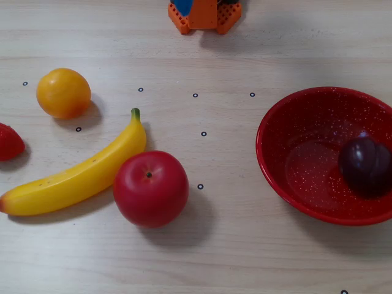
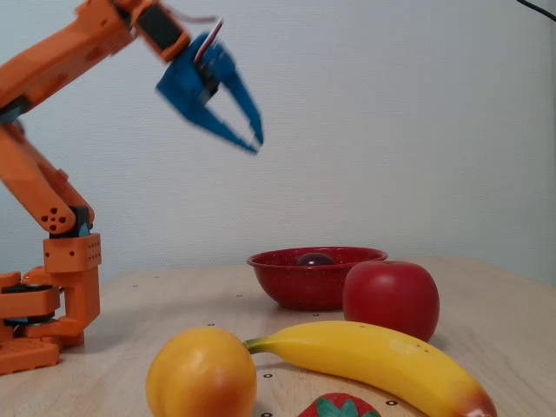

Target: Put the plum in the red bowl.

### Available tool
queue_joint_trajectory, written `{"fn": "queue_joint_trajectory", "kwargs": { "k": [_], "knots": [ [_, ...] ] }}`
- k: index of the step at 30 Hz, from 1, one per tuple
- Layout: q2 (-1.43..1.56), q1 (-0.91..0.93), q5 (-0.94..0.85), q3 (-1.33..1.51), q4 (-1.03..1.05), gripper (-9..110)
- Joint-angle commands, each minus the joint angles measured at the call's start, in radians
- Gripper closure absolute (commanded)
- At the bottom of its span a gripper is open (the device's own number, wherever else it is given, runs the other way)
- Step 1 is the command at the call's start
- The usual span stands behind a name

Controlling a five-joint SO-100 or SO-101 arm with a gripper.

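The dark purple plum lies inside the red speckled bowl at the right of a fixed view. In the other fixed view the bowl stands mid-table and only the plum's top shows above its rim. My blue gripper hangs high in the air above and left of the bowl, jaws a little apart and empty. In the top-down fixed view only the arm's orange base shows at the top edge.
A red apple, a yellow banana, an orange and a strawberry lie left of the bowl. In the low fixed view the apple, banana and orange stand in front.
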Motion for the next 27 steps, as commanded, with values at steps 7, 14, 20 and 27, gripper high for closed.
{"fn": "queue_joint_trajectory", "kwargs": {
  "k": [7,14,20,27],
  "knots": [
    [0.495,0.005,0.04,0.692,-0.362,101],
    [0.91,0.037,0.017,1.218,-0.512,101],
    [0.988,0.038,-0.014,1.327,-0.48,101],
    [0.988,0.055,-0.048,1.327,-0.383,101]
  ]
}}
